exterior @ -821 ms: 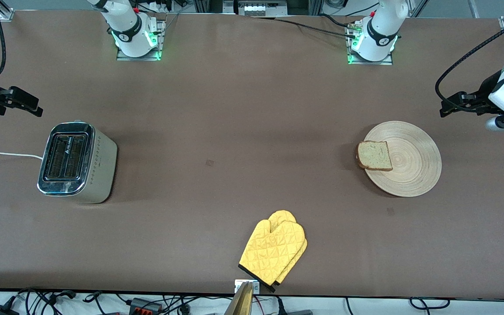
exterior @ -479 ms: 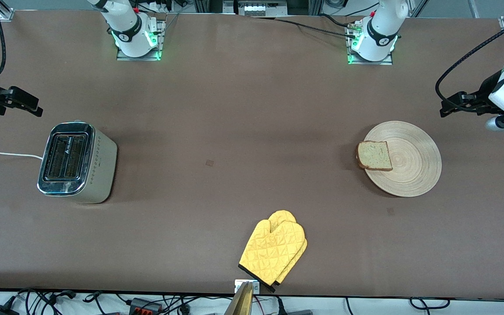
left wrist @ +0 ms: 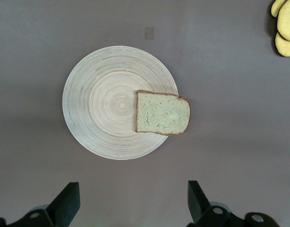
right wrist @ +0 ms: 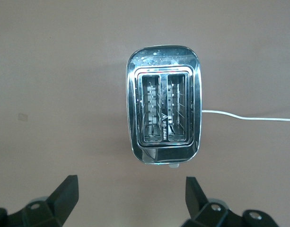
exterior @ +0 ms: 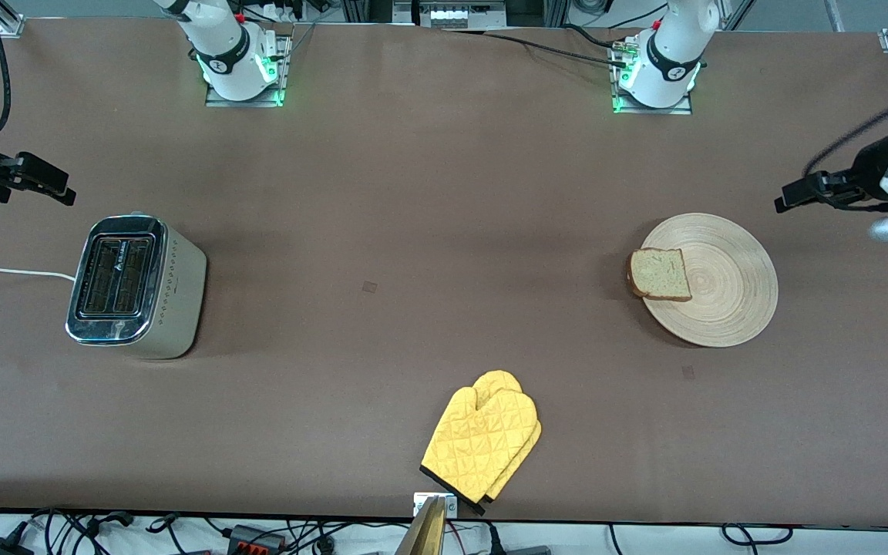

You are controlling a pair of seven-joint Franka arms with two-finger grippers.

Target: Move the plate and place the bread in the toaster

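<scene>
In the front view, the bread (exterior: 660,274) is seen on the plate (exterior: 729,301), overhanging the rim toward the toaster (exterior: 136,287); the left gripper (exterior: 791,196) is held nearby.

In the left wrist view, its fingers (left wrist: 66,203) are spread and empty.

In the right wrist view, the right gripper (right wrist: 130,201) is shown open, waiting over the table beside the toaster.

Yellow oven mitts (exterior: 482,441) lie at the table's (exterior: 413,193) near edge.
</scene>
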